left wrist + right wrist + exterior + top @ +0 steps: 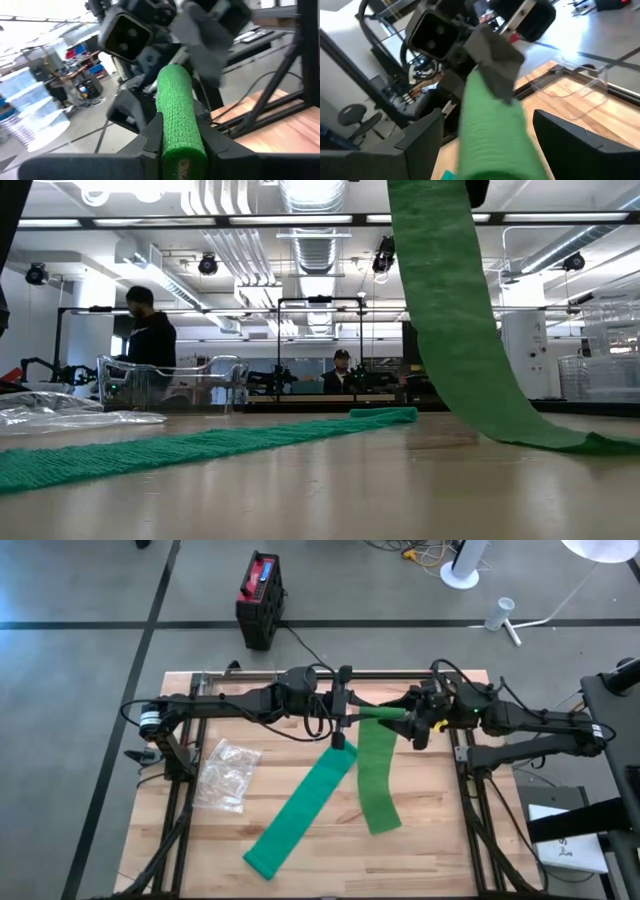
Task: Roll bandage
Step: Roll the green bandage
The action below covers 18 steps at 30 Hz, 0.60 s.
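A green bandage is partly wound into a roll (380,713) held level above the table. Its loose strip (450,310) hangs from the roll, and the strip's lower end (383,820) lies on the wooden table (440,840). My left gripper (345,712) is shut on the roll. My right gripper (492,135) faces it from the table's right, open, a finger on either side of the roll's other end without touching it. A second, lighter green strip (300,810) lies flat and slanting on the table. My left gripper pinches the roll's end (182,150) between its two fingers. It comes in level from the table's left. The roll lies along the fingers and sticks out past them toward the other arm. It is lifted clear, with the strip hanging slack below it.
A clear plastic bag (228,775) lies on the table's left part. Dark frame rails (470,800) run along the table's sides and back. A red and black box (262,595) stands on the floor behind. People (150,340) show in the room beyond.
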Motion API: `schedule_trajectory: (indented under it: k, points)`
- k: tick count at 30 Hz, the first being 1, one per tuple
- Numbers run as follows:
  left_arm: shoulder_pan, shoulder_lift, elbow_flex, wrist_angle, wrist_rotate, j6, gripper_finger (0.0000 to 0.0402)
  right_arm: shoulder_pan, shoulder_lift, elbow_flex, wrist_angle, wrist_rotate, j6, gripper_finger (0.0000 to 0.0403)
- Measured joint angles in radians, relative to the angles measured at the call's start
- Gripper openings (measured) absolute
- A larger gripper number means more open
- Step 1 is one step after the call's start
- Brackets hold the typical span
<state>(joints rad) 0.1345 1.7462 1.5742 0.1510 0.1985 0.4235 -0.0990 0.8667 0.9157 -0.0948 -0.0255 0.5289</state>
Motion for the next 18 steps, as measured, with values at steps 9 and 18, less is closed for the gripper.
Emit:
schedule_trajectory:
  k: [9, 18]
  points:
    - [0.001, 0.000, 0.000, 0.000, -0.033, 0.005, 0.0054, 0.000, 0.012, 0.013, -0.002, -0.011, -0.006, 0.0280]
    - [0.002, 0.000, 0.000, 0.001, -0.059, 0.039, 0.0052, 0.000, 0.006, 0.013, 0.001, -0.001, 0.059, 0.0260]
